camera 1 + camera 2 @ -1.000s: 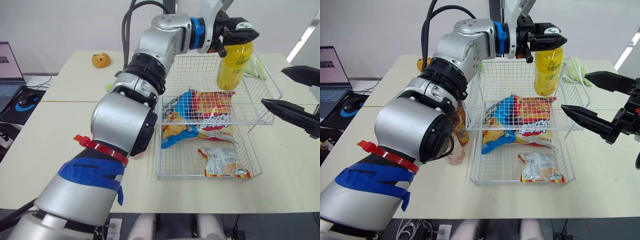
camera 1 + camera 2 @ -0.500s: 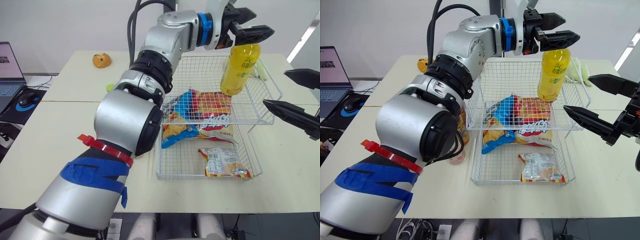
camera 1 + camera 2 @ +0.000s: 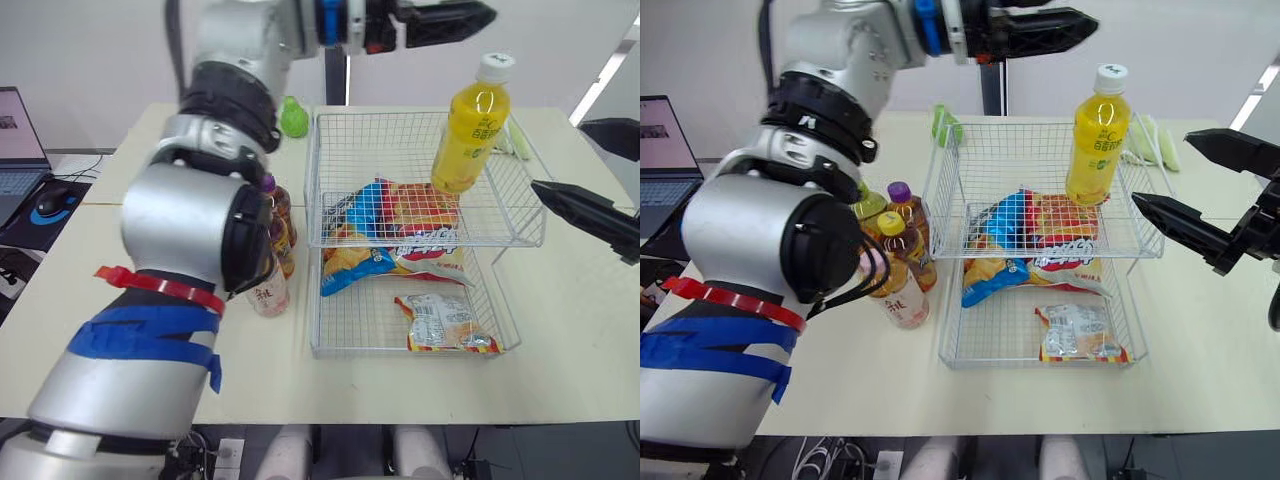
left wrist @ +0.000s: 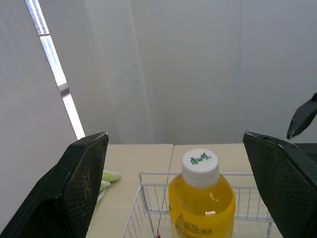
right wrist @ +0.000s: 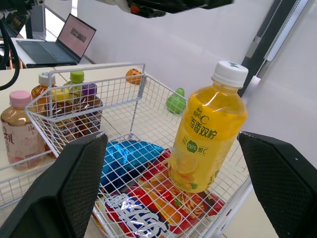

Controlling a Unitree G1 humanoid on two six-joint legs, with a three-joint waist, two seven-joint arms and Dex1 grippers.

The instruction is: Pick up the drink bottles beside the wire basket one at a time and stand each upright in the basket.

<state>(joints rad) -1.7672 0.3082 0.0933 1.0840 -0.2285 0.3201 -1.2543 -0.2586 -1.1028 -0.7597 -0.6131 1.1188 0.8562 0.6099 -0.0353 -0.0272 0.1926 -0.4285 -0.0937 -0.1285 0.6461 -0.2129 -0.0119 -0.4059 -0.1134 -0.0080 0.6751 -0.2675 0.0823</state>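
The yellow bottle [image 3: 468,125] stands, a little tilted, in the basket [image 3: 318,180]. The left gripper [image 3: 1080,25] hangs above it with fingers wide, and the right gripper [image 3: 1163,170] is wide too. This placing seems done. Next, I think, the left fingers must reach the bottles [image 3: 895,250] on the worktop [image 3: 1200,340].

You see the wire basket [image 3: 940,190] mid-table [image 3: 1200,350], with one bottle [image 3: 1098,140] standing at the far right of its upper tier, by the snack bags [image 3: 1040,235]. Just left of the basket, the other bottles [image 3: 895,250] cluster together; a laptop [image 3: 660,140] sits far left
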